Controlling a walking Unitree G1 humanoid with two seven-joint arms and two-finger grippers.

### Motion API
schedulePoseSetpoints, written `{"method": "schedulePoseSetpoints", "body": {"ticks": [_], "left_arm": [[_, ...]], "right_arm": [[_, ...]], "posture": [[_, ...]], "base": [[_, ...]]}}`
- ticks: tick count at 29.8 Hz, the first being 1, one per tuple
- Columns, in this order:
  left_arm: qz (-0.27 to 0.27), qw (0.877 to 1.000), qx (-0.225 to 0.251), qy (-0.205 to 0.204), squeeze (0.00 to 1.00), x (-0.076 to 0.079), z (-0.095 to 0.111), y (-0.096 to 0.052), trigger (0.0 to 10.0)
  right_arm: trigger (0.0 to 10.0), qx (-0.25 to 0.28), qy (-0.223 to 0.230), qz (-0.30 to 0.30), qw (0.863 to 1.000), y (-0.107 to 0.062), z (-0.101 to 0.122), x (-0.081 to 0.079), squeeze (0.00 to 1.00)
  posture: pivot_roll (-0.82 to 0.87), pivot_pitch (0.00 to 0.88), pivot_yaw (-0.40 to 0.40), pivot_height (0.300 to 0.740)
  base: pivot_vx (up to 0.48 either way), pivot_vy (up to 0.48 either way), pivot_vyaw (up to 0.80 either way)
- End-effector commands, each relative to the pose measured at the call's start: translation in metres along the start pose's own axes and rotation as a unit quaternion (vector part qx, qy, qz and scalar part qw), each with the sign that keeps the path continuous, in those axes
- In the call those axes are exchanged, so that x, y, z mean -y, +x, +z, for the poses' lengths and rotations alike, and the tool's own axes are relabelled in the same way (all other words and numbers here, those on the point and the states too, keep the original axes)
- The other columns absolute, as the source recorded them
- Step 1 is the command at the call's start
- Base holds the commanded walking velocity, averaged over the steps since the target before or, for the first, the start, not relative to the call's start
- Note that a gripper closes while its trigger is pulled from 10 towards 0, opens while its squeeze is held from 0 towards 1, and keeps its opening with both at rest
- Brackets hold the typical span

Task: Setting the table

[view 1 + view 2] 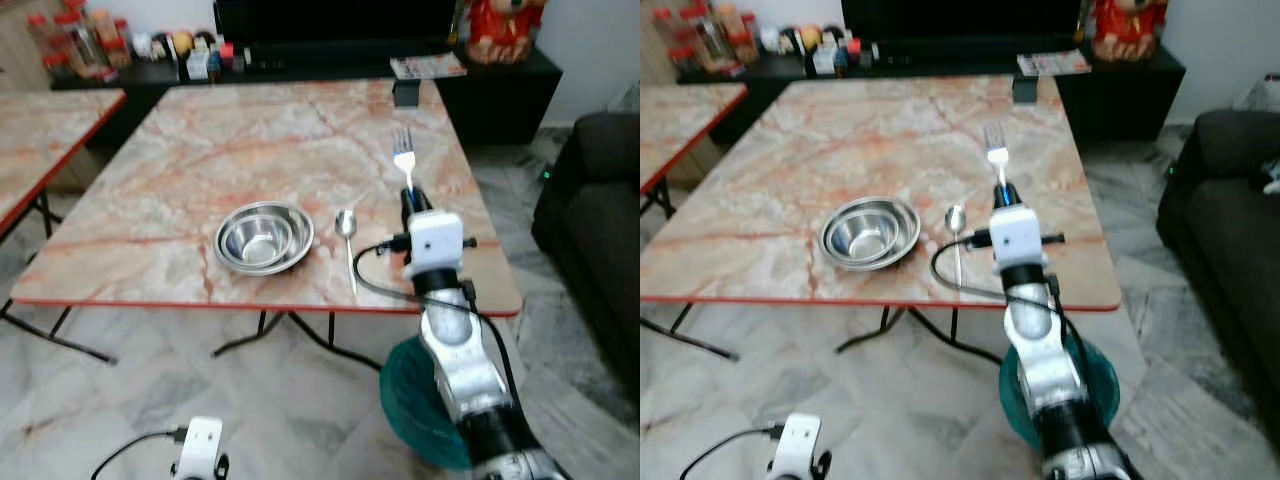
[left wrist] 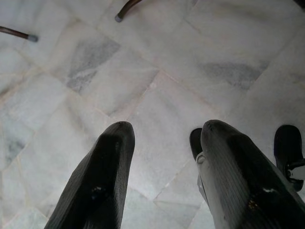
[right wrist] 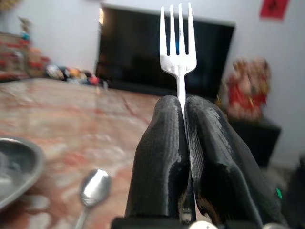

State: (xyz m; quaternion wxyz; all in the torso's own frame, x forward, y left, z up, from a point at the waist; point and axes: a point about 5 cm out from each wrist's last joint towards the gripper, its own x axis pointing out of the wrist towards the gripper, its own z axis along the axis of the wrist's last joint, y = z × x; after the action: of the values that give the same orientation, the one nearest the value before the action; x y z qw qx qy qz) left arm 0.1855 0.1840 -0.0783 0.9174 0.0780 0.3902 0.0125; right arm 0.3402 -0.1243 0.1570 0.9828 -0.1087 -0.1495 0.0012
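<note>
- The marble tabletop (image 1: 200, 150) already carries a bowl (image 1: 264, 237), with a spoon (image 1: 347, 235) just right of it.
- The right gripper (image 1: 408, 196) pinches the fork (image 1: 403, 155), not yet laid; the left gripper (image 2: 162, 171) hangs spread.

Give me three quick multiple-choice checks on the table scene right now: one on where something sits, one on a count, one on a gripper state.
1. Where does the silver metal spoon lie?
A. inside the bowl
B. on the table, just right of the round steel bowl
C. on the floor

2. How many prongs has the silver metal fork?
A. two
B. three
C. four

3. What state is the right gripper in?
A. open over the bowl
B. shut on the fork's handle, prongs pointing away from the robot
C. resting on the sofa

Answers: 1 B, the spoon lies on the pink marble table beside the bowl. 2 C, the right wrist view shows four prongs. 3 B, the jaws pinch the handle.
</note>
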Motion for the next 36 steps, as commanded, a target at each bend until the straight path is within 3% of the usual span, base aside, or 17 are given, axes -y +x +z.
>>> {"method": "schedulePoseSetpoints", "body": {"ticks": [1,9,15,25,36], "left_arm": [[0.003,1.000,-0.009,-0.001,0.00,-0.003,-0.004,-0.001,10.0],[0.006,1.000,-0.010,-0.002,0.00,-0.005,-0.003,-0.001,10.0],[0.006,1.000,-0.011,-0.004,0.00,-0.005,-0.004,-0.001,10.0],[0.004,1.000,-0.018,-0.006,0.00,-0.006,-0.008,-0.002,10.0],[0.001,1.000,-0.018,-0.005,0.00,-0.005,-0.008,-0.002,10.0]], "right_arm": [[10.0,-0.021,0.015,-0.004,1.000,0.009,0.000,-0.003,0.00],[10.0,-0.126,0.055,-0.002,0.991,0.031,-0.017,-0.006,0.00],[10.0,-0.186,0.055,-0.006,0.981,0.038,-0.028,-0.007,0.00],[10.0,-0.267,0.061,-0.020,0.962,0.034,-0.047,-0.008,0.00],[10.0,-0.306,0.072,-0.019,0.949,0.025,-0.060,-0.008,0.00]], "posture": [[-0.03,0.067,0.065,0.740],[-0.02,0.060,0.063,0.740],[-0.01,0.059,0.060,0.740],[0.00,0.067,0.061,0.740],[0.00,0.069,0.062,0.740]], "base": [[0.000,0.000,0.00],[0.000,0.000,0.00],[0.000,0.000,0.00],[0.000,0.000,0.00],[0.000,0.000,0.00]]}}
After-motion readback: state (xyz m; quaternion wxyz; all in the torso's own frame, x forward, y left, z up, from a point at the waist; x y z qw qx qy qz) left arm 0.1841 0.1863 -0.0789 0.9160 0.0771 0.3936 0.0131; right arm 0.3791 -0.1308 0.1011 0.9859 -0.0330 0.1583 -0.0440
